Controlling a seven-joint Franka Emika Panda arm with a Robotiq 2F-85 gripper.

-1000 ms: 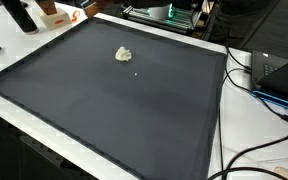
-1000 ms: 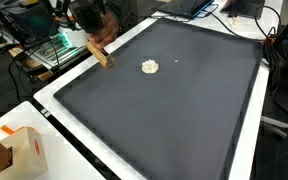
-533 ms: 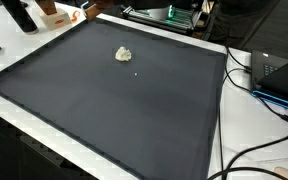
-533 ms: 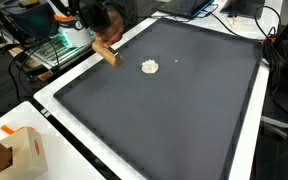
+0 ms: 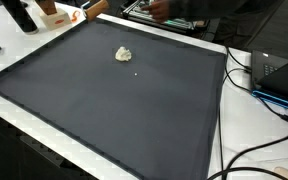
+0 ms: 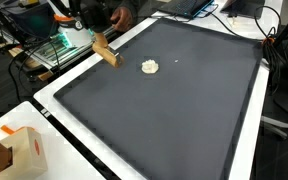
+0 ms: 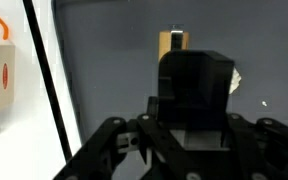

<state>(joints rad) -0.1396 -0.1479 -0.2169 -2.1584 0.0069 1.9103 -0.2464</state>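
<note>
The claw (image 6: pixel 99 35) is clenched on 1 wooden block (image 6: pixel 107 54), gripping its upper end. In an exterior view the block hangs tilted below the claw in the upper left of the frame. Its lower end points down and to the right, over the far-left border of the black mat (image 6: pixel 174 110). Whether that end touches the mat cannot be told from this angle.

In the wrist view the block (image 7: pixel 172 44) shows as a tan upright piece in the upper middle of the frame. It sits just above the dark body of the claw, which fills the lower centre.

1 crumpled wad (image 6: pixel 150 67) of pale material lies on the mat to the right of the block and slightly lower in the frame, near it but apart. In the wrist view the wad (image 7: pixel 235 82) peeks out at the right edge of the claw's body, mostly hidden behind it. In an exterior view the wad (image 5: pixel 125 54) lies alone in the upper middle of the mat (image 5: pixel 124 115).

The mat covers most of a white counter (image 6: pixel 59 110). A pale beige carton (image 6: pixel 24 150) stands on the counter in the lower left corner. Black cables (image 5: pixel 254 150) trail over the counter at the right edge of the frame.
</note>
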